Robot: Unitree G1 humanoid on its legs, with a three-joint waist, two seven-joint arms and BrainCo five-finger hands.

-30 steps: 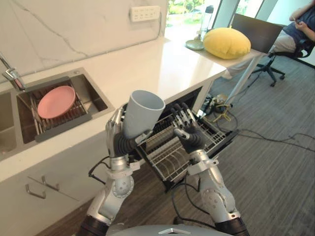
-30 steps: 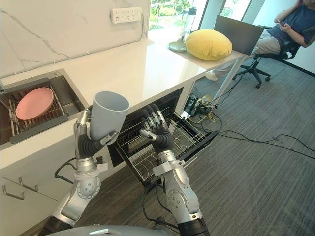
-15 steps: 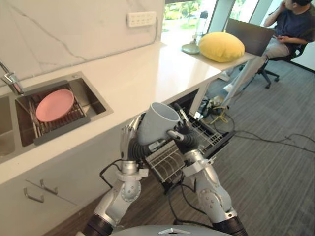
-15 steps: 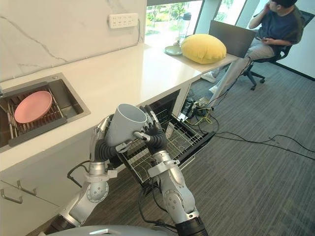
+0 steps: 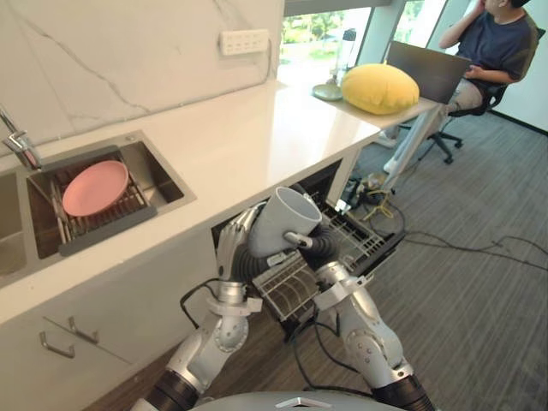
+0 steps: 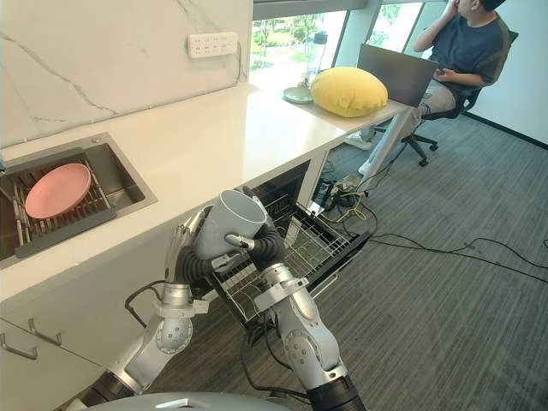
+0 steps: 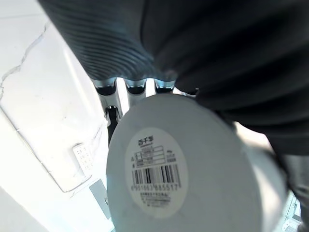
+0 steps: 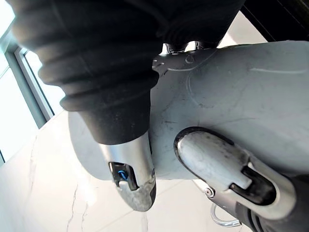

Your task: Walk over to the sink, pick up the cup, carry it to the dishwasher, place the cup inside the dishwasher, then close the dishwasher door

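Left hand, forearm raised nearly upright, fingers wrapped round the lower wall of the grey cup. Right hand closes on the same cup from the opposite side, thumb laid across its wall (seen close in the right wrist view). The cup is tilted, mouth up and to the right, above the pulled-out dishwasher rack under the white bench. A pink plate lies in the sink.
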